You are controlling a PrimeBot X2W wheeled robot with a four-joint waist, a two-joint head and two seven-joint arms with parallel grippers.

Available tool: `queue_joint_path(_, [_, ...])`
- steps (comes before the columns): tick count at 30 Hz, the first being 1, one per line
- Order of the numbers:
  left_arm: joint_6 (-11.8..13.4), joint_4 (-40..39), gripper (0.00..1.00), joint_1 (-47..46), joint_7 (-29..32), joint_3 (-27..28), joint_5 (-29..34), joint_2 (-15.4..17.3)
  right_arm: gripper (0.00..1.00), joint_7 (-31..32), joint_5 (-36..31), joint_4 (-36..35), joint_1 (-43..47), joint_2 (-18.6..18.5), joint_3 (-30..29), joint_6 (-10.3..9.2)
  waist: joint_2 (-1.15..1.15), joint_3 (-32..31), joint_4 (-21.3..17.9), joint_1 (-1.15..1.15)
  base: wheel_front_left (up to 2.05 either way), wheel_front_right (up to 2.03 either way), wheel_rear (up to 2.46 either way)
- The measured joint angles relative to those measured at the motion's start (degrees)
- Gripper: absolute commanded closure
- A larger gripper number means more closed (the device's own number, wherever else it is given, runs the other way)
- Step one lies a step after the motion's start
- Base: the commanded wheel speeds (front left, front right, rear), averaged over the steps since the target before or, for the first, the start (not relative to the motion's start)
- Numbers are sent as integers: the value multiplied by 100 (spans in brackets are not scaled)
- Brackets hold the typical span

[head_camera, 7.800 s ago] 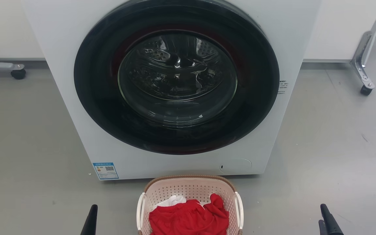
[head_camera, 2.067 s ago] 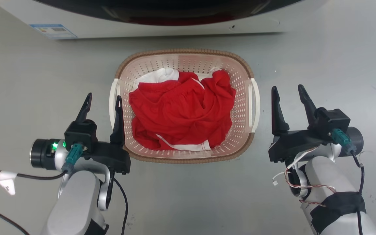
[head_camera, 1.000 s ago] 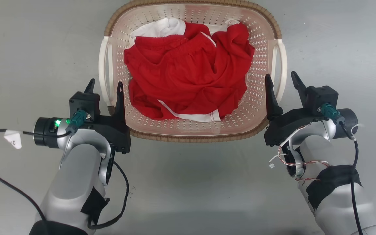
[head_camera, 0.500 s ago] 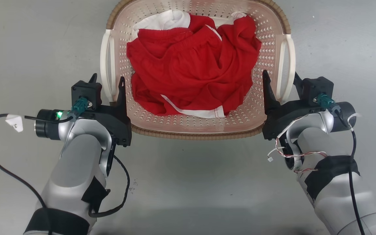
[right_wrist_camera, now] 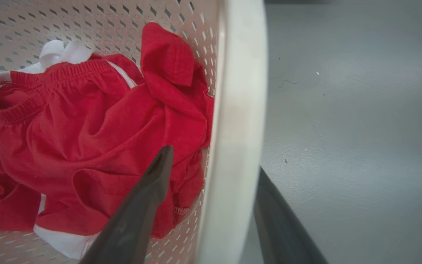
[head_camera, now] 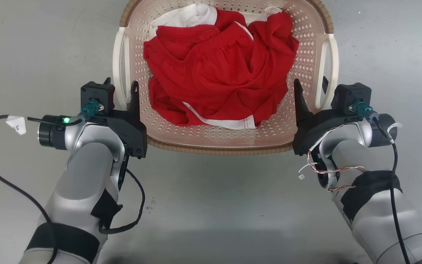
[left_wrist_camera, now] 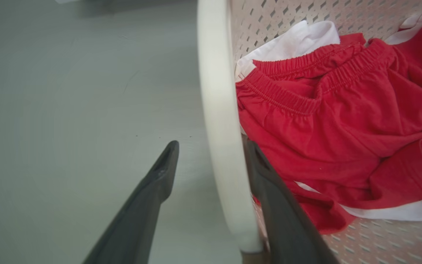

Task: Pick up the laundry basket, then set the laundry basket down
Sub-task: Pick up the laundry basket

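Left claw [head_camera: 120, 81] and right claw [head_camera: 310, 80] advanced astride laundry basket [head_camera: 214, 148] handles [head_camera: 117, 55] — clothes [head_camera: 214, 73] inside.

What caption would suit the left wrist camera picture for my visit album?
Open jaws straddle the white handle of the laundry basket, red clothes and a white garment piled inside.

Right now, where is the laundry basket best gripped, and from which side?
On the laundry basket, probably the two side handles: left gripper on the left handle, right gripper on the right handle, each from the near end, one finger inside, one outside. Slim bars standing off the wall suit a pinch.
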Motion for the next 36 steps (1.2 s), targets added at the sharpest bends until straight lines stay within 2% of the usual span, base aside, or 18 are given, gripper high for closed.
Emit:
queue_joint_path(1, [-30, 27, 55, -19, 0, -8, -3, -1, 23, 0, 26, 12, -4, 0, 29, -1, 0, 6, 1, 0, 0, 0, 0])
queue_joint_path(2, [-45, 43, 81, -42, 1, -23, -5, -5, 47, 1, 35, 29, -13, 0, 58, -1, 0, 12, 2, 0, 0, 0, 0])
queue_joint_path(3, [-48, 58, 100, -68, 1, -38, -10, -19, 62, 1, 60, 45, -26, 0, 81, -2, 0, 16, 3, 0, 0, 0, 0])
queue_joint_path(5, [-90, 77, 100, -103, -1, -99, -26, -99, 83, 18, 129, 56, -78, 59, 127, -31, 0, 21, 2, 0, 0, 0, 0])
queue_joint_path(6, [-92, 83, 100, -107, -1, -119, -65, -101, 87, 22, 167, 67, -97, 52, 135, -58, 0, 23, 0, 0, 0, 0, 0])
queue_joint_path(7, [-92, 85, 100, -107, -2, -146, -92, -97, 100, 22, 192, 69, -106, 41, 157, -58, 0, 23, -4, 0, 0, 0, 0])
queue_joint_path(21, [-91, 302, 100, -129, -35, -450, -388, -71, 100, 19, 676, 167, -99, 14, 522, -101, 0, -181, -83, 0, 0, 0, 0])
queue_joint_path(36, [-63, 564, 100, 221, -54, -761, -704, -74, 100, 47, 1155, 304, 190, 19, 1029, -126, 0, -909, -151, 0, 0, 0, 0])
